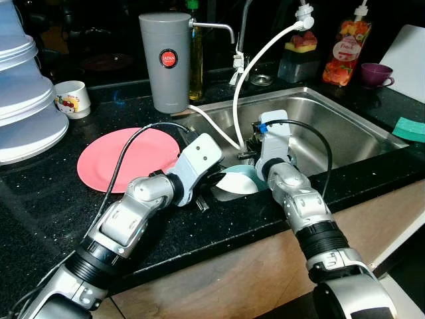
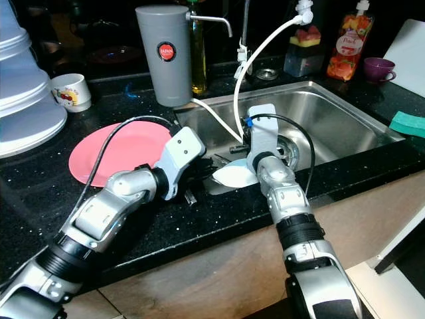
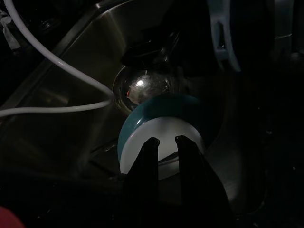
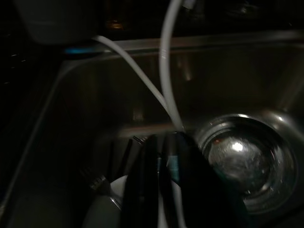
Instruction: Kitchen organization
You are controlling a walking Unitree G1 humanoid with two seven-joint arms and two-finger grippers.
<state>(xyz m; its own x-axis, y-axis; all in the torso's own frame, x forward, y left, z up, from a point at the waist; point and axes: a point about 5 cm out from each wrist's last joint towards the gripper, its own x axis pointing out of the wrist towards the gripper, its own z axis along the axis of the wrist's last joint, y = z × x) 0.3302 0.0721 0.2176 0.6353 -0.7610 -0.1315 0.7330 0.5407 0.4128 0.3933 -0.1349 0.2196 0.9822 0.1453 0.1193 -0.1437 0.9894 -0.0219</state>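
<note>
Both silver arms reach over the front edge of a black counter [image 1: 60,219] into a steel sink [image 1: 345,126]. The left gripper [image 3: 166,142] holds its two black fingers a narrow gap apart, their tips over the white inside of a teal bowl [image 3: 161,137] lying in the sink. The right gripper [image 4: 164,156] is just beside the bowl; whether its fingers are parted or closed cannot be told in the dark. Just past the fingertips sits the round drain [image 4: 242,152], and white hoses [image 1: 249,73] hang down nearby. Farther left on the counter lies a pink plate [image 1: 113,159], then a grey water filter [image 1: 166,60] and a small white cup [image 1: 72,98].
</note>
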